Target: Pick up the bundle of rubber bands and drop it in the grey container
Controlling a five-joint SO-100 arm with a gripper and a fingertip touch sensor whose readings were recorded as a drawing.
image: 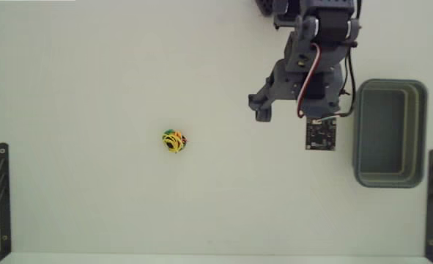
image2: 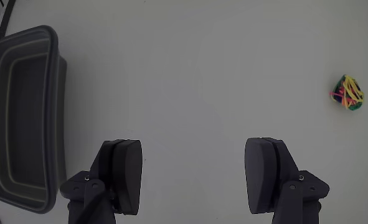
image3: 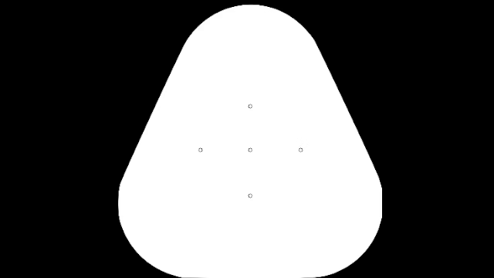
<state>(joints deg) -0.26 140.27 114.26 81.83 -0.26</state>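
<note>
Fixed view, from above: gripper (image: 275, 110) hanging over pale table (image: 91, 73), nothing between the fingers. Bundle of rubber bands (image: 174, 141) well apart from it, left and slightly lower in this view, alone on bare surface. Grey container (image: 390, 133) near the gripper's other side, to the right, hollow apparently empty. Bundle probably set in the open so the fingers can close from either side without touching anything. Black brackets (image: 1, 192) at the table's lower corners, far from the direct path.

Wrist view: gripper (image2: 196, 174) spread wide, both dark fingers (image2: 122, 174) rising from the bottom edge, only bare table between them. Bundle of rubber bands (image2: 347, 93) far right of the fingers and ahead, near the frame's edge. Grey container (image2: 22, 118) to the left, long side facing the fingers, thick rim (image2: 54, 53) raised above the table. Judged: reach not begun; a swing toward the bundle needed first. Wide free room all round the bundle; container rim the only edge to clear later.
</note>
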